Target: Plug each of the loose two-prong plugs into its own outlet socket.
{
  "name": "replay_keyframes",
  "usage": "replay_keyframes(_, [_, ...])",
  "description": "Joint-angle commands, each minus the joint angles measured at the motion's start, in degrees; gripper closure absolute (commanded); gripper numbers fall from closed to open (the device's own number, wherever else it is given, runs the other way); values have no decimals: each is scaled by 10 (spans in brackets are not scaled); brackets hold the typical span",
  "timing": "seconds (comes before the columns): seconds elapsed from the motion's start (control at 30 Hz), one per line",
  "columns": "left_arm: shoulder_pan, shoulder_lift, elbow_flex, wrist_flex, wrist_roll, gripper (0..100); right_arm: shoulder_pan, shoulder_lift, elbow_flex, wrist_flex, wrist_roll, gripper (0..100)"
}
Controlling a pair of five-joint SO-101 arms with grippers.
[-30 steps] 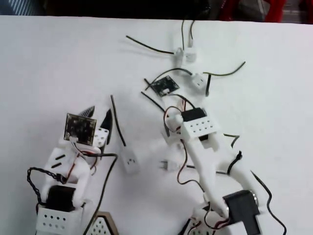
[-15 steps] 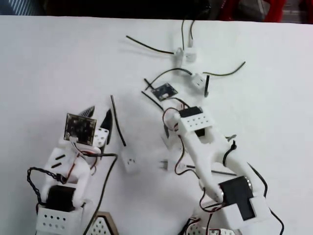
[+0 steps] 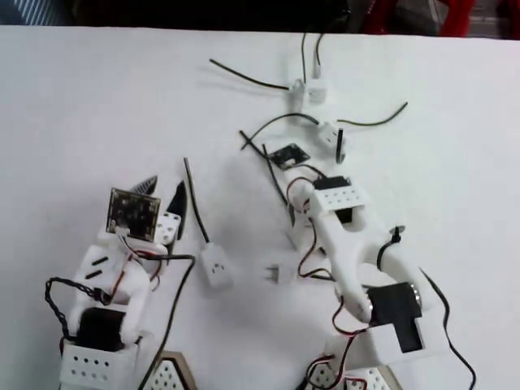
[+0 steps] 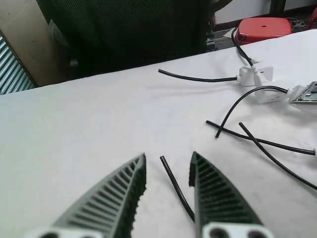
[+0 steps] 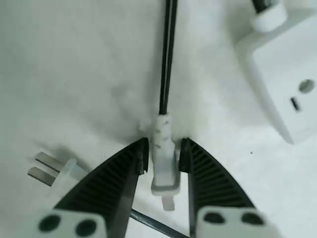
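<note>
Plug (image 5: 163,168) clamped in right pincer (image 5: 163,144).
Left pincer (image 4: 168,156) stood apart above a black cable (image 4: 173,186) on the surface (image 4: 99,114).

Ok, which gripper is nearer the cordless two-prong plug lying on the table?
Right. The right gripper sits just beside the two-prong plug, clamped on a corded plug. The left gripper is open farther off, past the socket.

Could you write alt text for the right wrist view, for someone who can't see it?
The right gripper's two black ribbed fingers pinch a white plug on a white table, its black cord running straight away from the camera. A second two-prong plug lies loose beside one finger, and a white outlet socket sits farther off on the other side.
</note>
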Motion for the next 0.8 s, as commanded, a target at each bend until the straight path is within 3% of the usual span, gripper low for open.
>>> replay_keyframes(0.0, [3, -7, -4, 0, 0, 846, 3, -4, 1, 8, 4, 906])
replay_keyframes(0.13, [3, -7, -4, 0, 0, 846, 3, -9, -4, 6, 4, 987])
replay_keyframes(0.47, [3, -7, -4, 1, 0, 846, 4, -9, -9, 29, 5, 924])
replay_keyframes(0.77, [3, -7, -4, 1, 0, 846, 16, -7, -53, 74, 5, 948])
